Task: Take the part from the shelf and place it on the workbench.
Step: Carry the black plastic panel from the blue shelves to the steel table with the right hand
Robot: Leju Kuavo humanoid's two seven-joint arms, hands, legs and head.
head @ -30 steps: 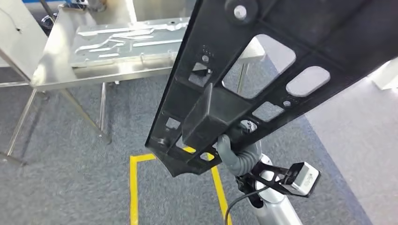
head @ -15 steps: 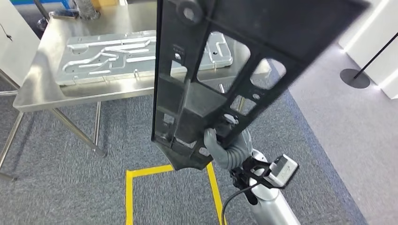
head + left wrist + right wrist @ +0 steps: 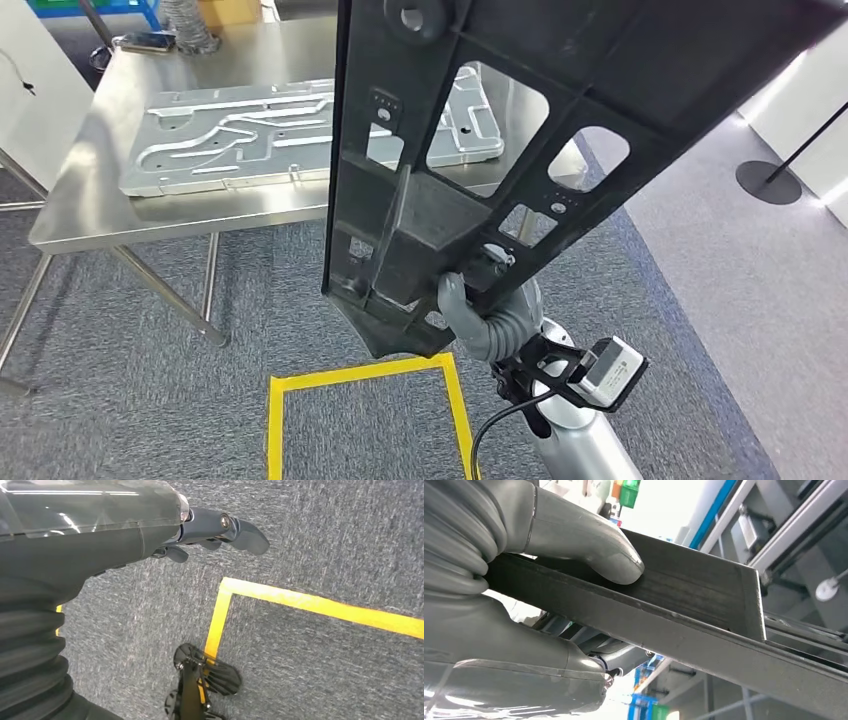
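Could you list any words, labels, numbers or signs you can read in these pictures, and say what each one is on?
No text can be read in any view.
The black part, held by the right hand, has small raised marks beside its cutouts, too small to read.
The metal plate on the workbench shows grooves, no lettering.

no readable text, labels or signs anywhere

Grey carpet floor point(image 3: 120, 400) marked with a yellow tape rectangle point(image 3: 360, 378). A stainless steel table point(image 3: 80, 215) on thin legs carries a machined aluminium plate point(image 3: 240, 135). To the right, a smoother grey floor strip point(image 3: 760, 290) with a round black stanchion base point(image 3: 768, 181).
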